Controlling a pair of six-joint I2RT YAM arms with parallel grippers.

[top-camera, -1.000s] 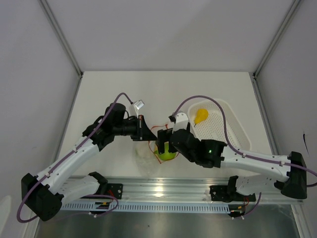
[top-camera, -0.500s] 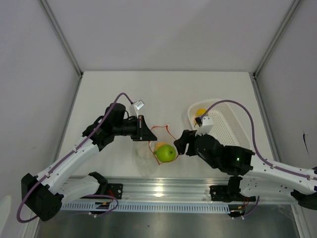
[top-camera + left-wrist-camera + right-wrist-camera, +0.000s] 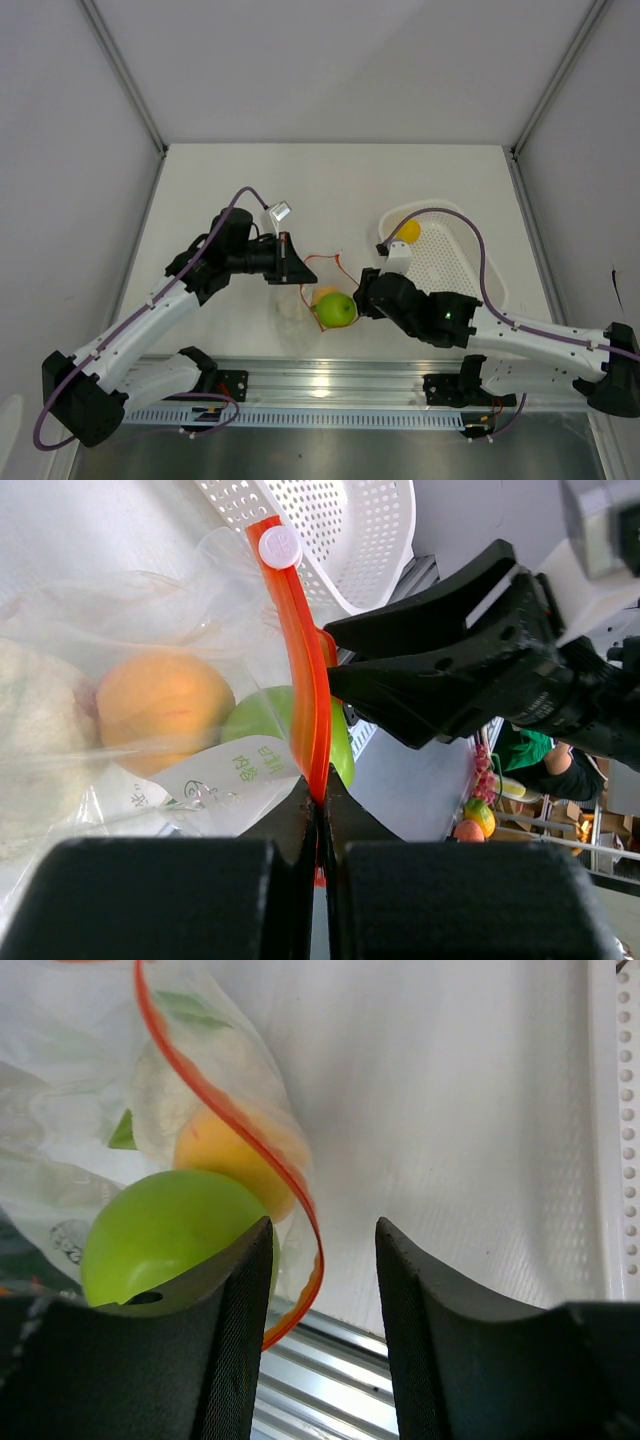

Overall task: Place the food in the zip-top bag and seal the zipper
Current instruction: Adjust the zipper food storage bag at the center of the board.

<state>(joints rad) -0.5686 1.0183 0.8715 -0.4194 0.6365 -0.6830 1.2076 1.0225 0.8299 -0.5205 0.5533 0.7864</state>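
Green apple (image 3: 336, 310) in open bag's (image 3: 70, 1080) mouth

The bag (image 3: 297, 312) is held up by its rim in my left gripper, with the apple (image 3: 336, 310) and a round fruit (image 3: 160, 702) inside. The basket (image 3: 462, 268) is standing to its right, holding the pear (image 3: 407, 231).

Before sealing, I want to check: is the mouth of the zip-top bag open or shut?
Open. The zipper bends in a wide loop in the right wrist view, its two sides apart, not pressed together.
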